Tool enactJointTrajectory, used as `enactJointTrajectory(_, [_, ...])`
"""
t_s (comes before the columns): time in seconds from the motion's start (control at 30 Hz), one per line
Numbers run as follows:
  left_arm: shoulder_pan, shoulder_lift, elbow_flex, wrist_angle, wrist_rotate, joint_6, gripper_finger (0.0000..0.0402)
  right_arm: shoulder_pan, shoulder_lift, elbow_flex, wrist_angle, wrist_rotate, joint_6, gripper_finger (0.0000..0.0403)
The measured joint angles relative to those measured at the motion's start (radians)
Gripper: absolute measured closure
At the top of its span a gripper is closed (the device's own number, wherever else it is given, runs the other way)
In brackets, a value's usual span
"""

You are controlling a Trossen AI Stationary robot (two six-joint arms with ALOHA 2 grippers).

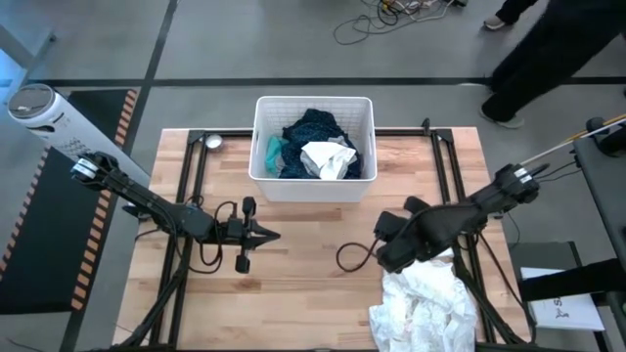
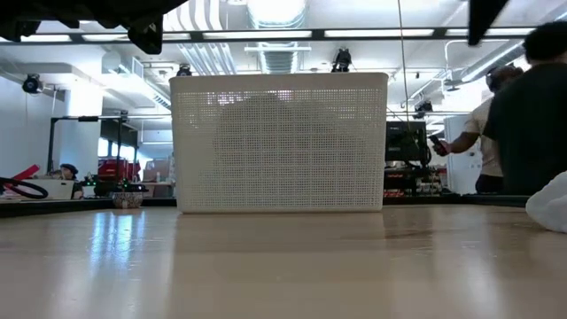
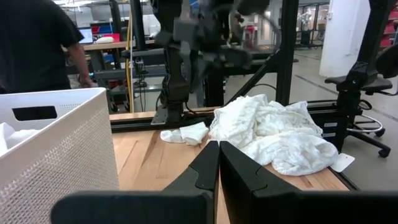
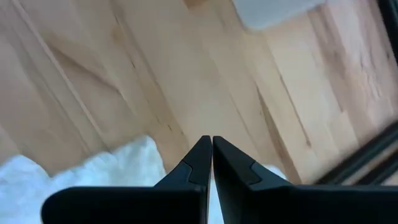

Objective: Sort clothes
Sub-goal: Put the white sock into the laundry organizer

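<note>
I see even overhead light from ceiling strips (image 2: 266,34); glare sheen on the table (image 2: 266,266); right wrist view motion-blurred, shadows soft.

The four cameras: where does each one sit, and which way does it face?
High: above, facing straight down; both arms, basket, white pile.
Low: at tabletop height, facing the basket; arms only at the top edge.
Left wrist: behind the shut left pincer, facing the white pile.
Right wrist: behind the shut right pincer, looking down at the table.
Shared: high and low show the basket.
</note>
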State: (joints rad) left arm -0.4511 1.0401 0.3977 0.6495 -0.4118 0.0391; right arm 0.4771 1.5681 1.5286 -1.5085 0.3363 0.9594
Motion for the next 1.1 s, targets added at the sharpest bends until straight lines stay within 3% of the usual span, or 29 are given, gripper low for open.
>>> enactJointTrajectory(0.23, [0.000,0.000,0.000,-0.003,0.000,-0.002,0.0402,0.002,0.010,-0.141,0.015,-0.083,0.045,0.0403])
enactJointTrajectory(0.6, [0.000,0.000,0.000,-0.003,0.001,-0.003,0.0402,0.008,-0.015,-0.322,0.200,-0.141,0.047,0.0403])
enactJointTrajectory(1.1, [0.000,0.000,0.000,-0.007,0.002,-0.004,0.0402,0.082,-0.194,-0.513,0.326,-0.118,0.225,0.0403])
